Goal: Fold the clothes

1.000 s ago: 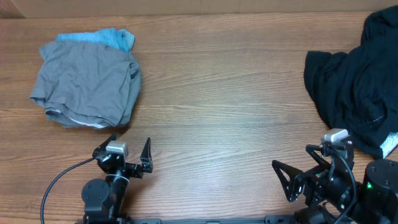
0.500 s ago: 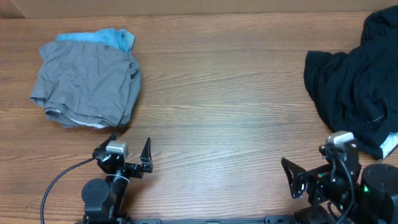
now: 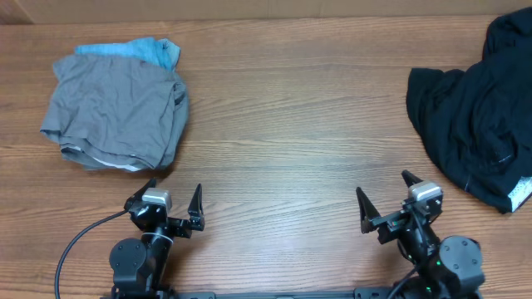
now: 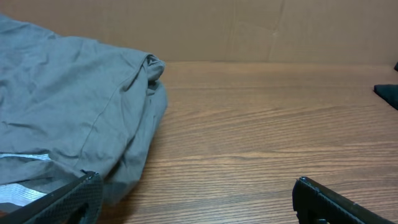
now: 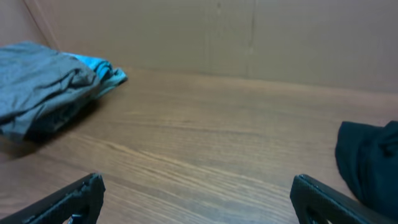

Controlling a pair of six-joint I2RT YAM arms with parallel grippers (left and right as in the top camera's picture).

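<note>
A folded grey garment (image 3: pixel 116 112) lies at the table's far left on top of a blue garment (image 3: pixel 141 50); it also shows in the left wrist view (image 4: pixel 68 112) and the right wrist view (image 5: pixel 40 81). A crumpled black pile of clothes (image 3: pixel 482 116) lies at the far right, its edge in the right wrist view (image 5: pixel 370 162). My left gripper (image 3: pixel 173 199) is open and empty at the front left, just in front of the grey garment. My right gripper (image 3: pixel 385 199) is open and empty at the front right, to the left of the black pile.
A white tag or label (image 3: pixel 520 193) shows at the black pile's lower right edge. A brown cardboard wall (image 5: pixel 249 37) stands behind the wooden table (image 3: pixel 291 124). A black cable (image 3: pixel 83 237) runs from the left arm's base.
My right arm has come down and turned, with its jaws open and now facing the table's far side. The left arm has not moved.
</note>
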